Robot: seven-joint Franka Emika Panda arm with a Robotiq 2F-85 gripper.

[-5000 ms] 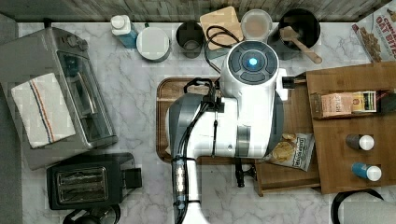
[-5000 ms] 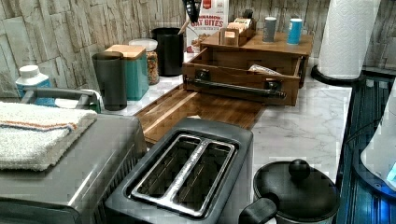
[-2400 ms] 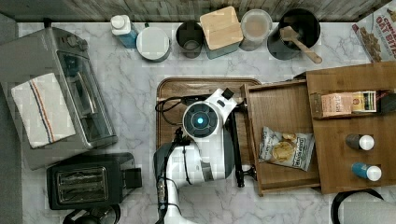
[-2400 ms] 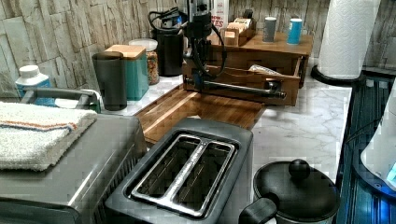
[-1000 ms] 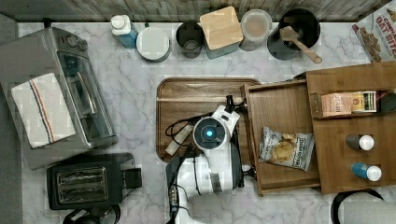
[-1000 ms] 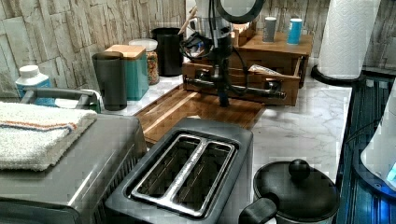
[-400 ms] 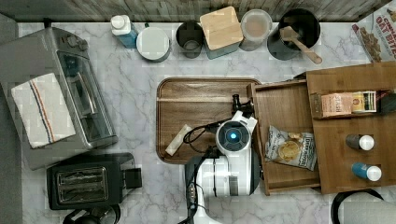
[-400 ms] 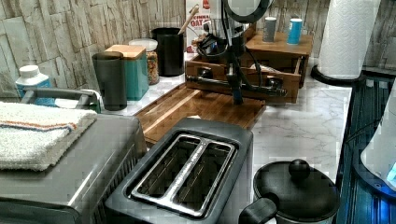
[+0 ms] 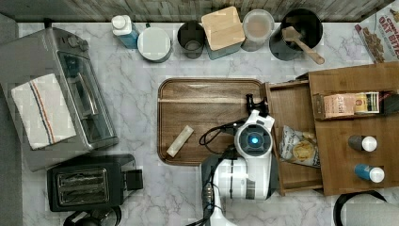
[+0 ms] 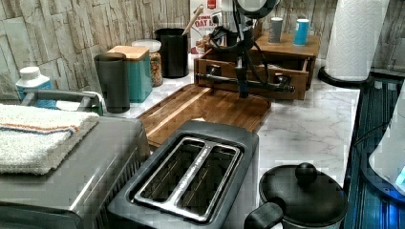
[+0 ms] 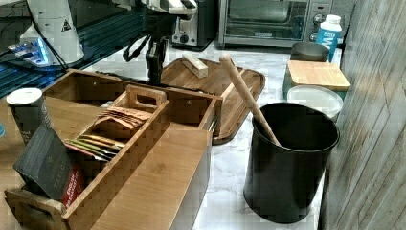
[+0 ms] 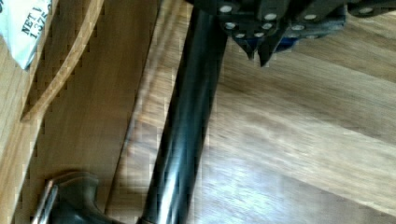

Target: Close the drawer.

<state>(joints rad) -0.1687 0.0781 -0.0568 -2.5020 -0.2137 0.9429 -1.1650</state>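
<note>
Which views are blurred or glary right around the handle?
Wrist view: the black bar handle is smeared and soft, with pale glare on the tray beside it. Left view: handle and gripper read fairly clearly. Right view: the gripper is dark against the bright counter.

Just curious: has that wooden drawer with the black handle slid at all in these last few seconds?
Yes. The drawer slid partway in toward the cabinet, rightward in the top view.
</note>
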